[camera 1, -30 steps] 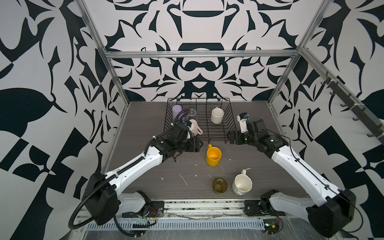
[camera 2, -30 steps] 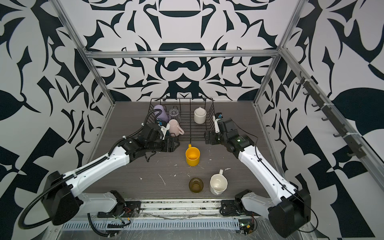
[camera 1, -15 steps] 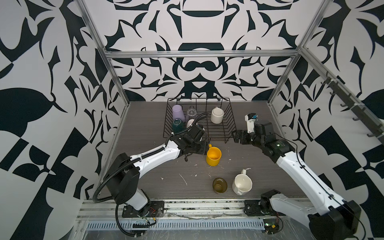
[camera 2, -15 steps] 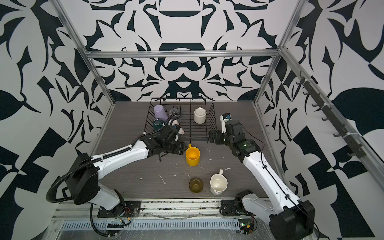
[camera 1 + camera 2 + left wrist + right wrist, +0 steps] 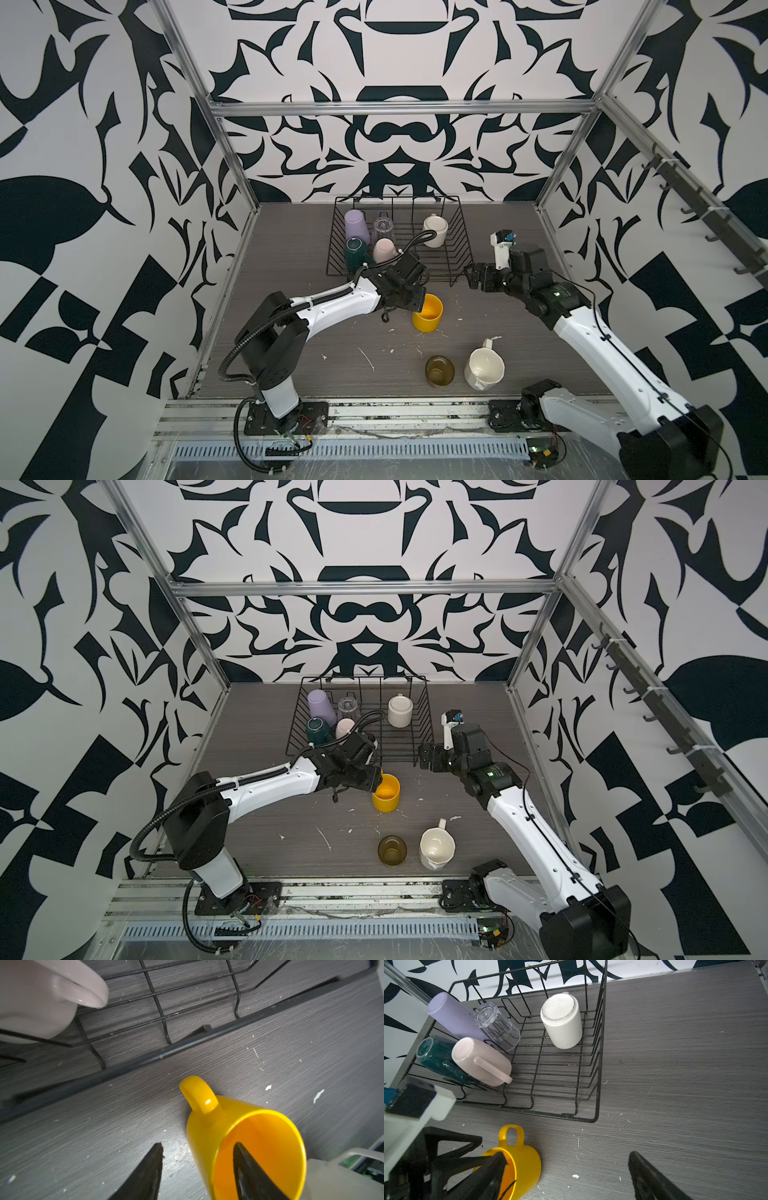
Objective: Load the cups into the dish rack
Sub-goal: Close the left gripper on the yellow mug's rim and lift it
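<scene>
Left gripper (image 5: 420,306) straddled the yellow mug (image 5: 428,322), just in front of the dish rack (image 5: 457,245).
Top views: right gripper (image 5: 424,757) hung spread wide by the rack's front right corner. Left wrist: jaws apart, one finger (image 5: 249,1169) inside the mug, the other outside, not pinching. Right wrist: the mug's handle (image 5: 510,1134) pointed at the rack.

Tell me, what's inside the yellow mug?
One black finger of the left gripper dips inside the yellow mug; the other is outside. Nothing else shows, though that finger covers part of the interior.

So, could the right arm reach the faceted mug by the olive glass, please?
Probably yes: the right hand is open, and only bare table lies between it and the faceted mug.
</scene>
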`<state>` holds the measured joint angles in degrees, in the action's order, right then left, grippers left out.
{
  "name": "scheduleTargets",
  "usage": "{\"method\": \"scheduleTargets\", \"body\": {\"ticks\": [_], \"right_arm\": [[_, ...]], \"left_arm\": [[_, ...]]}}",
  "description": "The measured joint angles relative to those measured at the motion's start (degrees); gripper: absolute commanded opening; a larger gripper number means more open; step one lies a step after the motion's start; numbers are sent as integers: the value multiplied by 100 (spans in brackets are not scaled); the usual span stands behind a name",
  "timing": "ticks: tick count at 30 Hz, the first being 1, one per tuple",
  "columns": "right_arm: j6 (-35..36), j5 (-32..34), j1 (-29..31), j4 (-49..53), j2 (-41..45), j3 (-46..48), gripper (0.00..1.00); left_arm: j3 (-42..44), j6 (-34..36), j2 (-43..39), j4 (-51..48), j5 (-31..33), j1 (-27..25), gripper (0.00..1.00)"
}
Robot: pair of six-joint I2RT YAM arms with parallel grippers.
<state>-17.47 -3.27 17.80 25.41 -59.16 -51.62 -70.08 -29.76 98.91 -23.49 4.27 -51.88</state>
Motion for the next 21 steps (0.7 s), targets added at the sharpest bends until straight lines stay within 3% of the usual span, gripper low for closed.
{"method": "scheduleTargets", "body": {"ticks": [19, 21], "right_arm": [[90, -15, -24, -2, -105, 0, 95], [92, -17, -37, -4, -107, 0, 95]], "left_arm": [[-203, 46, 374, -103, -72, -28, 36], [-225, 46, 380, -107, -92, -28, 30]]}}
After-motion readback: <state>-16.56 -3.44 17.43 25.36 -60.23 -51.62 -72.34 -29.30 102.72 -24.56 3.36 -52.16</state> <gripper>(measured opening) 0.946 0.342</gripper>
